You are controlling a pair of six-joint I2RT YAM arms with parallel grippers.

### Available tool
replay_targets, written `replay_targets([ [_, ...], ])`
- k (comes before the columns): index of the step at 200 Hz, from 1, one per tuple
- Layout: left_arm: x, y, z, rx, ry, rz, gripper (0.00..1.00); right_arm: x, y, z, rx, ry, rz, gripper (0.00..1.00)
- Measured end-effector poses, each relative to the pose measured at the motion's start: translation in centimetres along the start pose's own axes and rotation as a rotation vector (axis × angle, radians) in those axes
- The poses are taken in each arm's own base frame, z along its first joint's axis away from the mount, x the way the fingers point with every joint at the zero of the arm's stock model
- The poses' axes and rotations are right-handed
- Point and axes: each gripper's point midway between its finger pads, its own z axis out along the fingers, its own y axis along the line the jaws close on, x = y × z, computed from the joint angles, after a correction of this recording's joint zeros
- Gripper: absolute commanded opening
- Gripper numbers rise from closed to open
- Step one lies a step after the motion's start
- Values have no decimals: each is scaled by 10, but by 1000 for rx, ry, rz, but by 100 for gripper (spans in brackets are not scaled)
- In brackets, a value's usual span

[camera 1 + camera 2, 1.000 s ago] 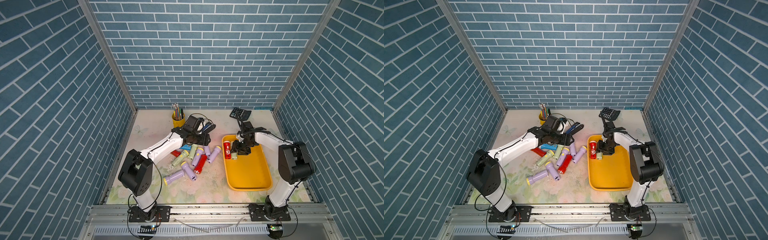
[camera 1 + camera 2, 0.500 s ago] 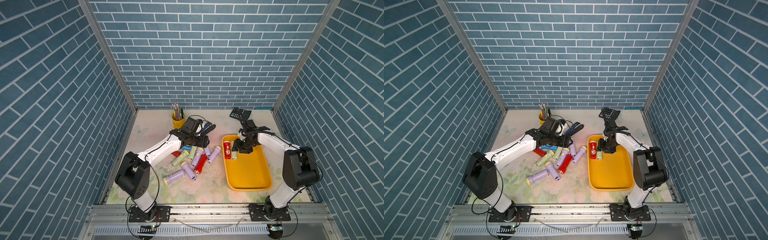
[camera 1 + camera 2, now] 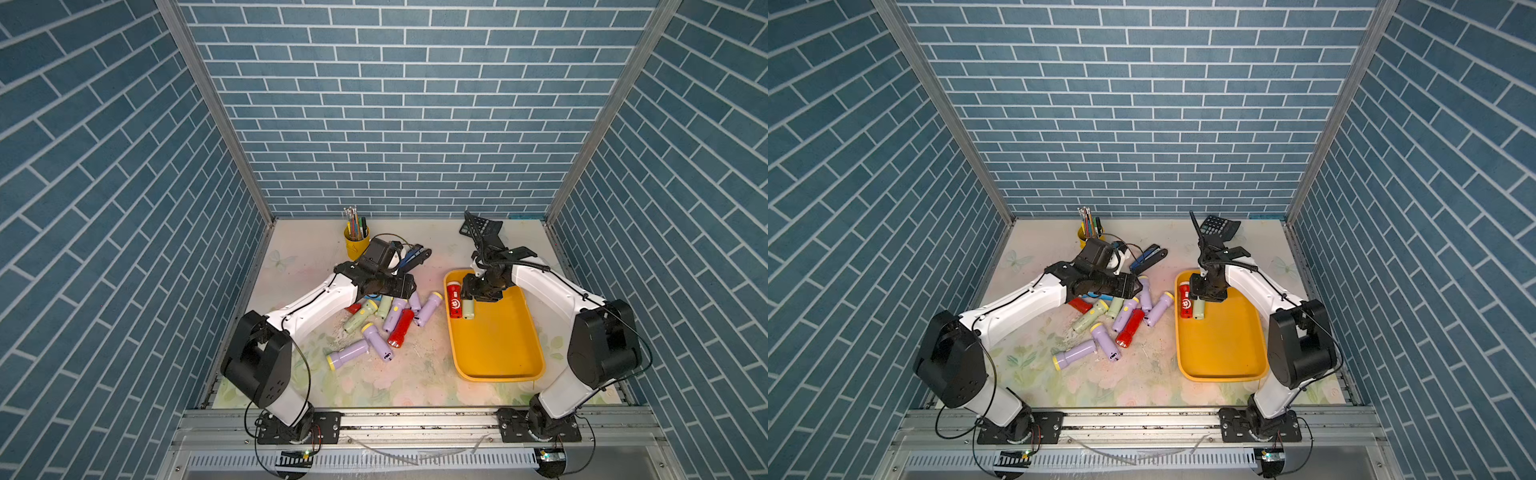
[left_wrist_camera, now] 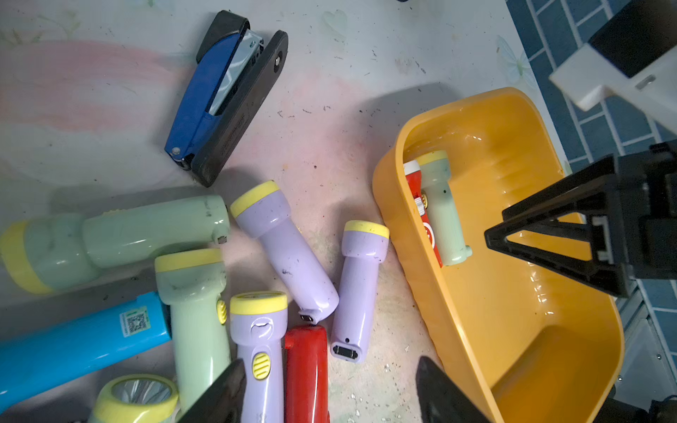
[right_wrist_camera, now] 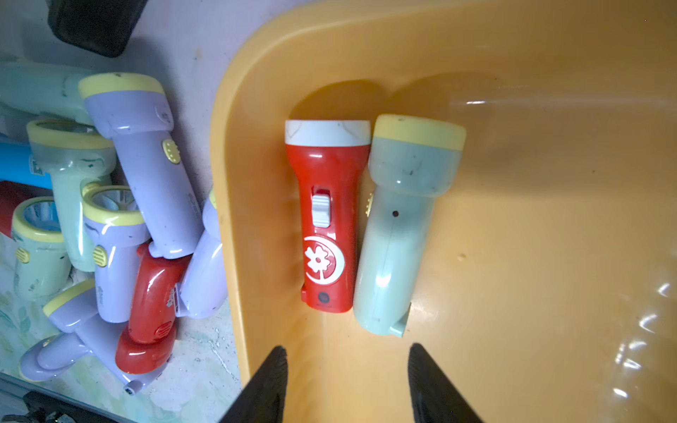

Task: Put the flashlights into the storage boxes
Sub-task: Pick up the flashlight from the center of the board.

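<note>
Over the shallow yellow plastic tray (image 5: pixel 227 183) the right hand (image 5: pixel 347 349) hangs open. Beside it, the left hand (image 4: pixel 329 362) gapes.

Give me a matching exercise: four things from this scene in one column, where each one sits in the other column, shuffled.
Things
1. red flashlight with white head
2. stapler
3. calculator
4. pen cup

Places
A. at the back, holding pencils
B. in the yellow tray, beside a pale green flashlight
C. at the back, beyond the tray
D. lying beside the loose flashlights

Pairs: 1-B, 2-D, 3-C, 4-A
</note>
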Motion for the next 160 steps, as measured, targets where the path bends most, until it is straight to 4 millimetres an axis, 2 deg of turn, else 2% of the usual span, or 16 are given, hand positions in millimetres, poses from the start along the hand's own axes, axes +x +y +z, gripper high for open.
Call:
replay_targets([
  [61, 15, 4, -14, -7, -13, 2, 74, 6, 26, -17, 16, -29, -69, 55],
  [124, 37, 12, -36, -22, -38, 2, 75, 20, 50, -18, 37, -31, -110, 54],
  [160, 51, 24, -44, -35, -40, -28, 76, 29, 65, -18, 40, -29, -140, 54],
])
